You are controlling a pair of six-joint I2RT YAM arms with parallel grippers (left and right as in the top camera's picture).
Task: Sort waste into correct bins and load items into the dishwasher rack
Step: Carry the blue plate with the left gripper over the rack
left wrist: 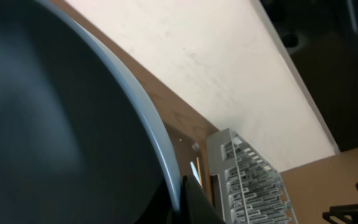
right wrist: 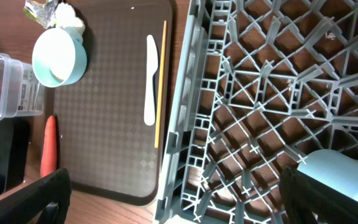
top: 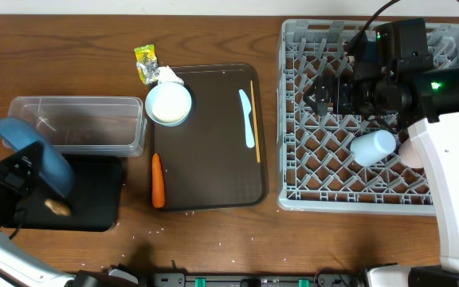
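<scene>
Wooden tabletop carries the black tray, above which the left gripper pinches the tilted plate (right gripper gapes empty over the rack), and that rim-only hold could let it slip.

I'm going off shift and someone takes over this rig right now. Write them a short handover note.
Left gripper shut on the dark-blue plate, tilted over the black tray, where a brown lump lies.
Right gripper open above the rack.
Done: light-blue cup in rack.
To do: rack the plate, plus bowl, knife, chopstick on the brown tray; bin carrot, wrapper, tissue.
</scene>
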